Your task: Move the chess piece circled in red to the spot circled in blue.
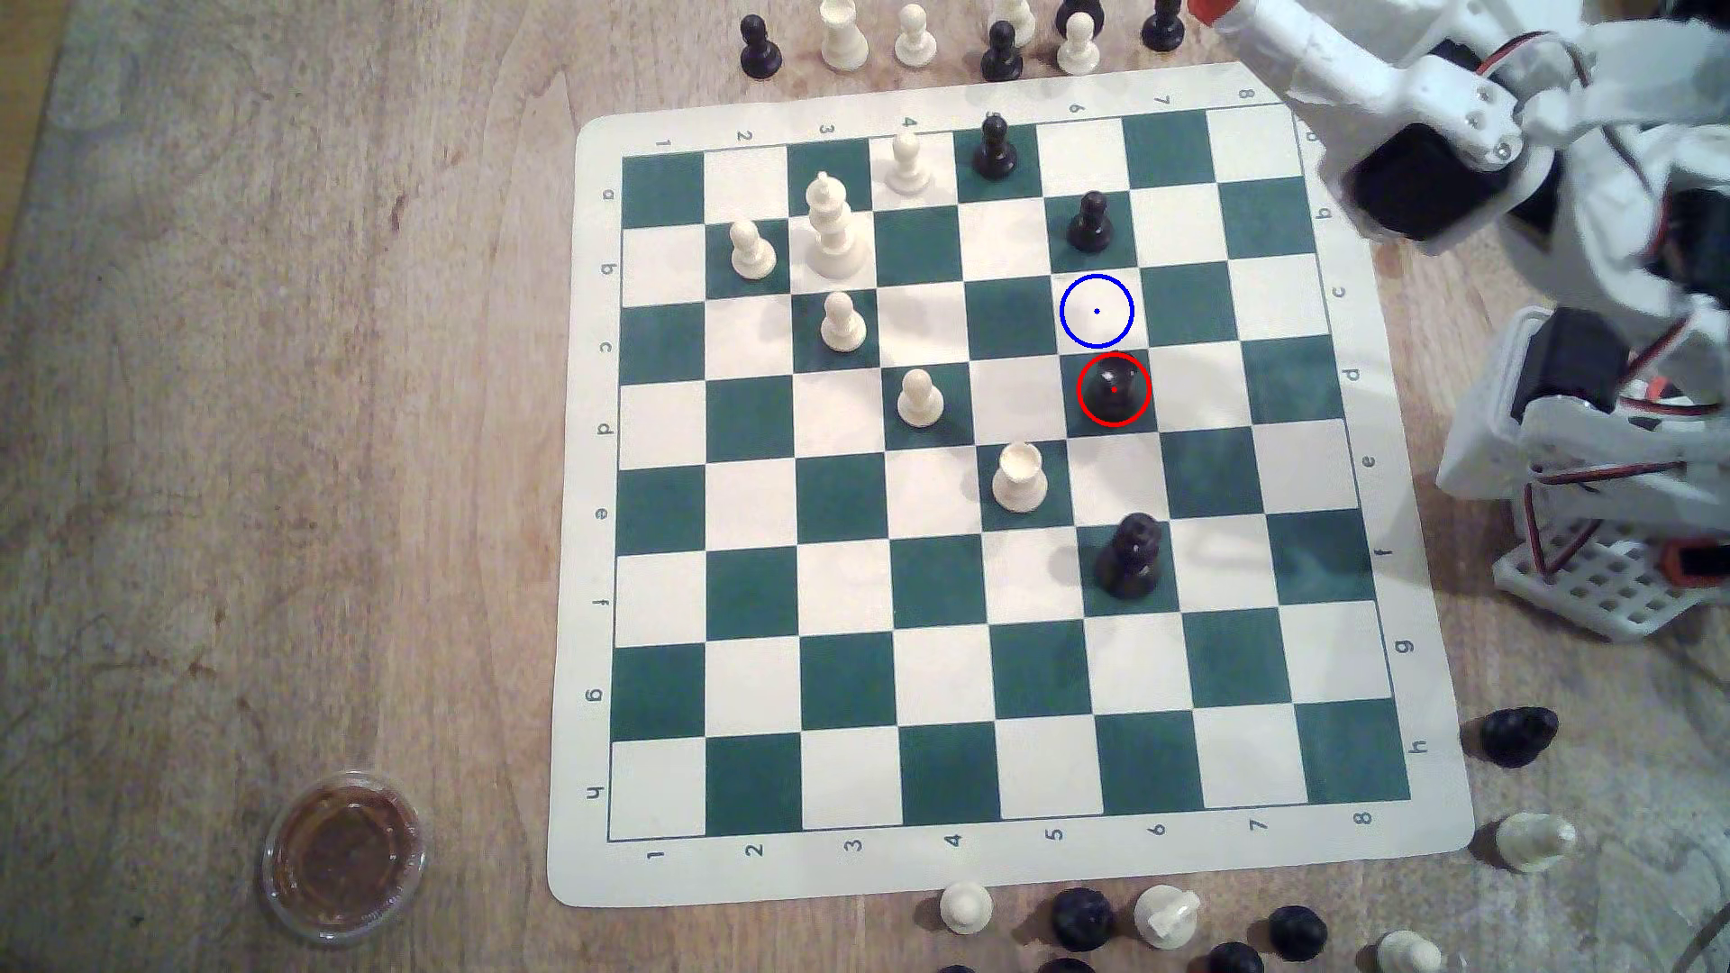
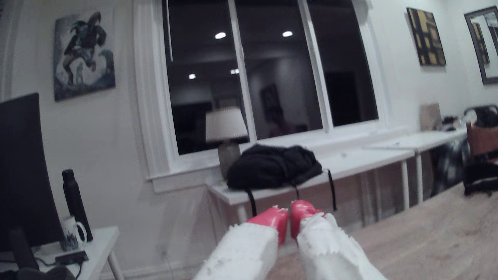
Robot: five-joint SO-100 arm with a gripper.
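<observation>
The gripper (image 2: 289, 212), jaws together and empty, was far from the chess piece (image 1: 1113, 390): light, rigid, probably slippery; grasp its narrow waist.

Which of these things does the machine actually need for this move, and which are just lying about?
Needed:
black rook, ringed red
cream square, ringed blue
pincer, closed, holding nothing

Lying about:
white pawns
black pawns
spare pieces off the board
plastic lid
</observation>
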